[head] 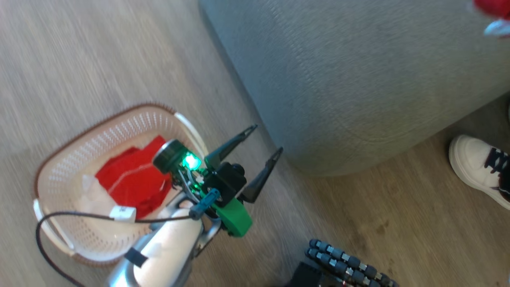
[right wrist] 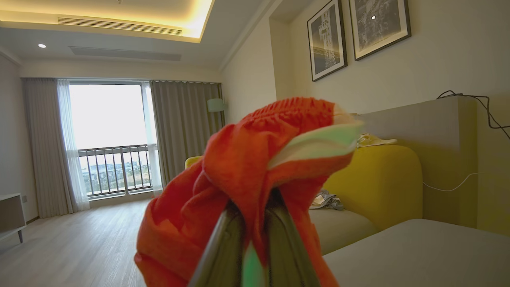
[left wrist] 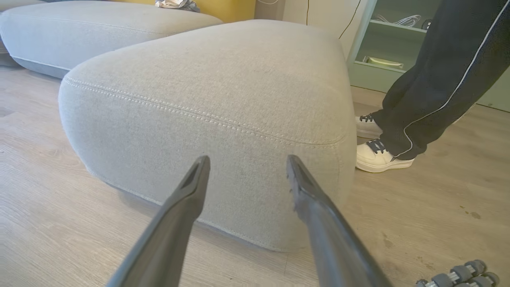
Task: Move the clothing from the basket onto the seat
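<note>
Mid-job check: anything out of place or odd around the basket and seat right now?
A person's white shoe stands right beside the seat, close to the work area. A black cable loops over the basket and its open top, and might snag. Nothing looks spilled or damaged.

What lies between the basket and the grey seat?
In the head view, wooden floor separates the basket and the seat; the left gripper, open and empty, hangs over that strip.
</note>
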